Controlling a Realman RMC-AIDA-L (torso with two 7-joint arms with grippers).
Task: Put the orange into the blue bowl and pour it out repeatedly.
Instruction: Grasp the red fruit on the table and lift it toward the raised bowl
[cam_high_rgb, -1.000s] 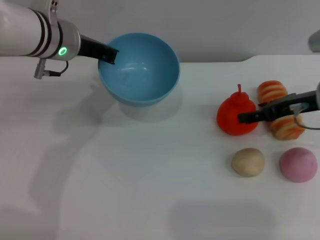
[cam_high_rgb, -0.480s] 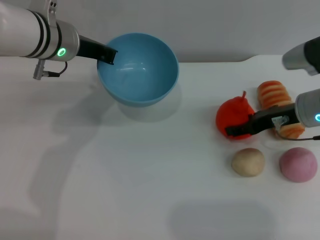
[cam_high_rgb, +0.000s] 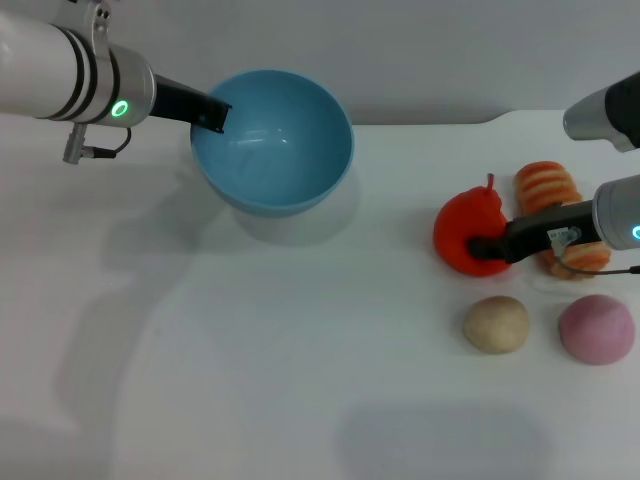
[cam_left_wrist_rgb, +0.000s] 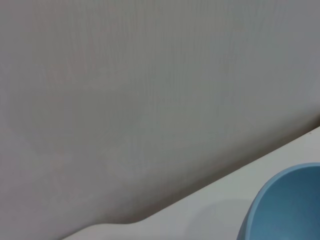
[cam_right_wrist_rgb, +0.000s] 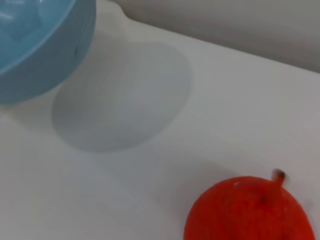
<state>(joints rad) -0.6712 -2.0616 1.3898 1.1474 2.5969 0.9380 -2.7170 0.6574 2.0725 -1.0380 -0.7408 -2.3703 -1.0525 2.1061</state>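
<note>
The light blue bowl (cam_high_rgb: 270, 140) hangs a little above the white table at the back left, casting a shadow below it. My left gripper (cam_high_rgb: 212, 115) is shut on its back-left rim. The bowl is empty; it also shows in the left wrist view (cam_left_wrist_rgb: 290, 205) and the right wrist view (cam_right_wrist_rgb: 35, 40). The red-orange fruit (cam_high_rgb: 458, 228) rests on the table at the right, its stem tilted. My right gripper (cam_high_rgb: 484, 244) reaches in from the right and is closing on the fruit, one dark finger pressed against its near side. The fruit shows in the right wrist view (cam_right_wrist_rgb: 250, 212).
A ridged orange-cream bread loaf (cam_high_rgb: 546, 184) lies just right of the fruit, partly behind my right arm. A beige ball (cam_high_rgb: 496, 323) and a pink ball (cam_high_rgb: 596, 329) sit in front of them. The table's back edge meets a grey wall.
My right gripper came in lower around the fruit, then its finger began closing onto the fruit's near side; the fruit shifted slightly left and tilted. The bowl drifted slightly left in my left gripper.
</note>
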